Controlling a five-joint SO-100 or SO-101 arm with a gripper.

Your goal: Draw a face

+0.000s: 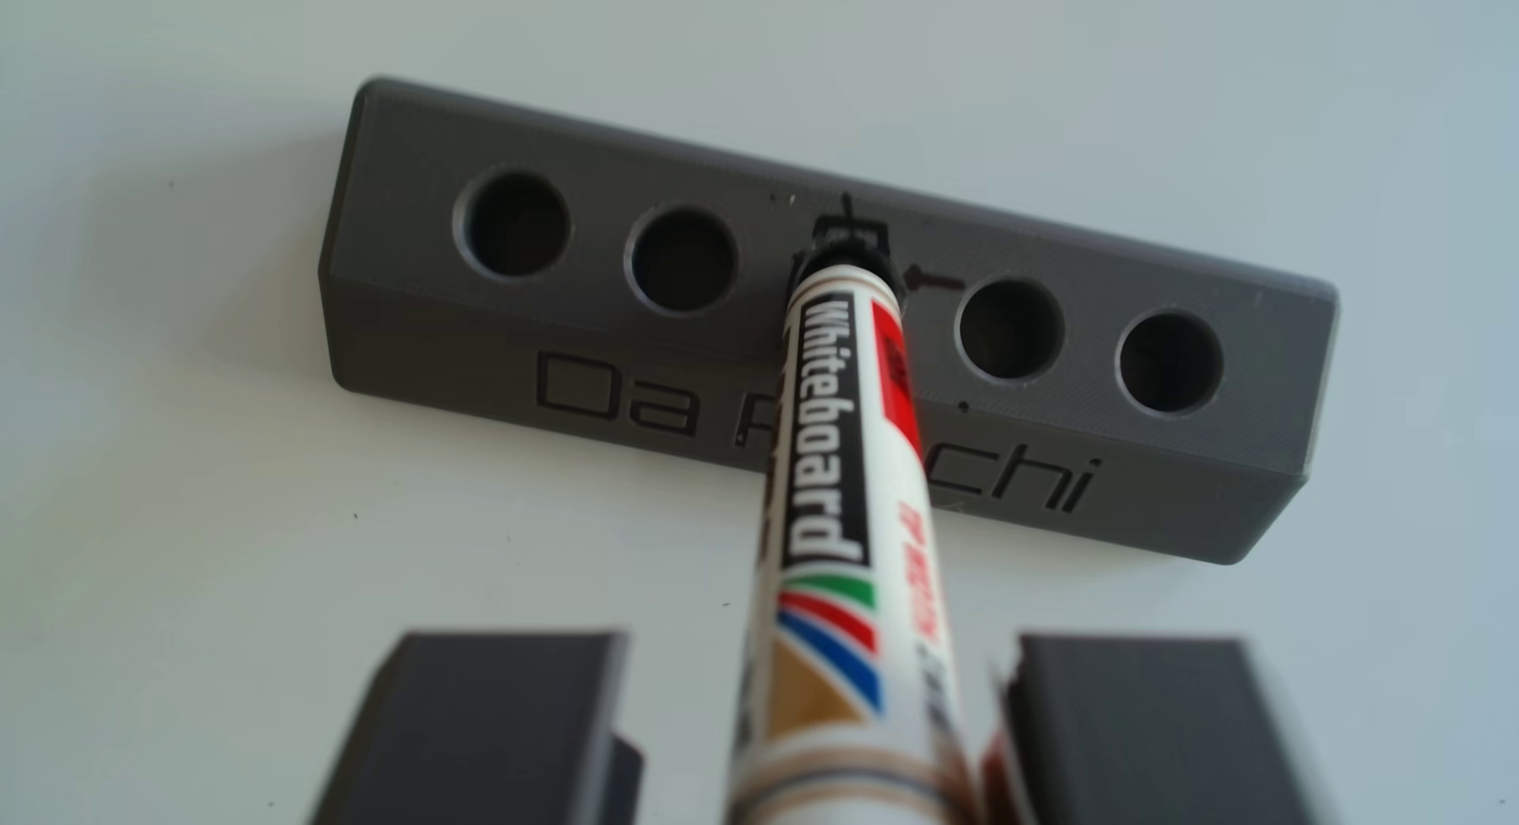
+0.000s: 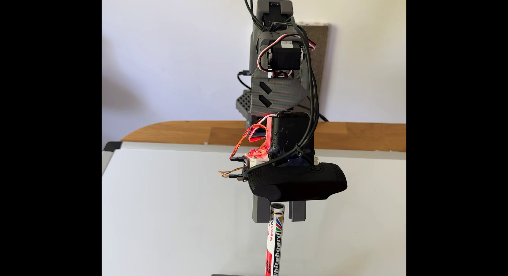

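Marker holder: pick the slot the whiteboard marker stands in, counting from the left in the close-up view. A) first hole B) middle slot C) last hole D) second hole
B: the whiteboard marker drops into the middle of the grey holder, with two empty holes on each side of it, and the gripper fingers stand apart on either side of its barrel.

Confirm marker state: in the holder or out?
In. The marker stands in the holder's middle hole; gripper fingers flank it, open.

Grey holder (image 1: 625, 398); white, red-striped marker (image 1: 830, 496)
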